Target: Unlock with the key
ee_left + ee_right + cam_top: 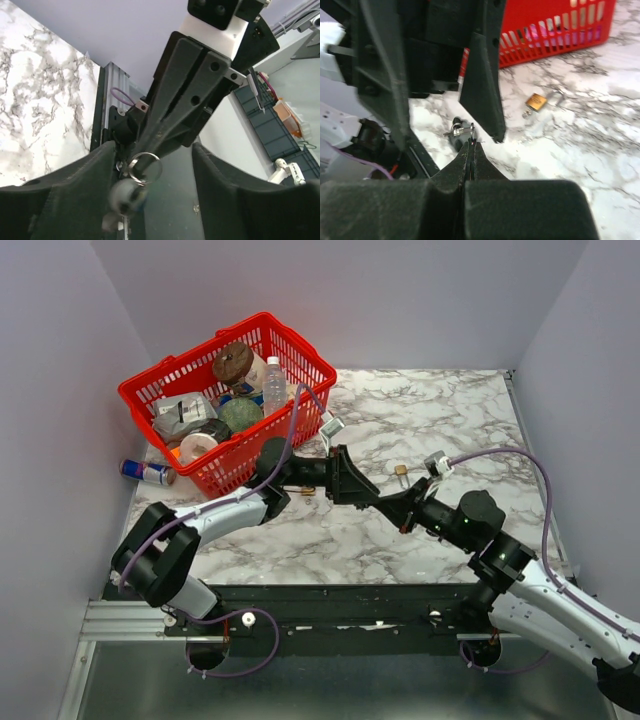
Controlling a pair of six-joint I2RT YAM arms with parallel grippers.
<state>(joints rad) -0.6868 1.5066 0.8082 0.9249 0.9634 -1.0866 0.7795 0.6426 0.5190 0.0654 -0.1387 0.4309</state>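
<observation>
The key (126,196), a dark-headed key hanging blurred from a small metal ring (146,166), dangles between the wide-apart fingers (75,195) of my left gripper (152,155), which is open and touches nothing. My right gripper (472,146) is shut on the ring, with the key (457,130) just beyond its tips. In the top view the two grippers meet tip to tip, the left (352,483) and the right (386,502), raised above the marble table; the key is hidden there. The brass padlock (536,101) lies on the table, apart from both grippers, and also shows in the top view (400,470).
A red basket (300,340) full of groceries stands at the back left, with a drink can (147,472) lying beside it. Grey walls close in the table on three sides. The red basket (555,30) also shows behind the padlock in the right wrist view.
</observation>
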